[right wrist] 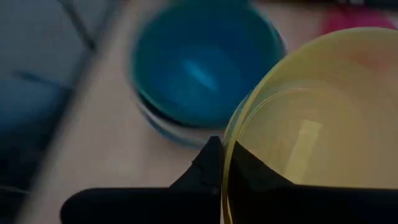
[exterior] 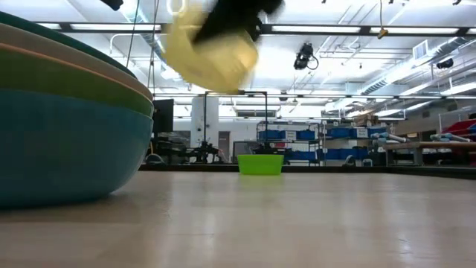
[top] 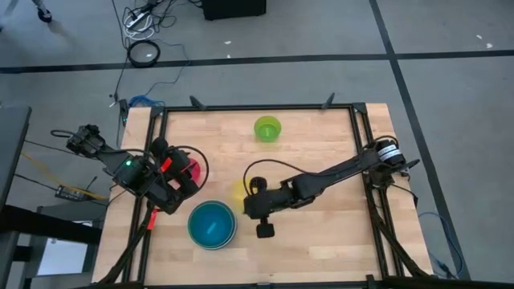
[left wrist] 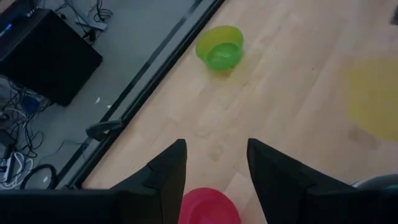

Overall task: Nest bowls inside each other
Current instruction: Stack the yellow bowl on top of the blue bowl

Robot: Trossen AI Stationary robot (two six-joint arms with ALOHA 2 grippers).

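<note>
One small round lime-green plastic bowl [top: 267, 128] sits at upper centre of the high view. One round pink-red plastic bowl [top: 191, 170] shows at centre left, one round yellow plastic bowl [right wrist: 323, 124] mid-frame. One nested stack of round plastic bowls [top: 212, 225], blue innermost, sits at lower centre.

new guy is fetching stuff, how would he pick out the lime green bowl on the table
Start at the wooden table and look to its far edge, away from both arms. The lime green bowl sits there alone and upright, clear of the teal stack of bowls near the front. It is the only green bowl standing by itself.
</note>
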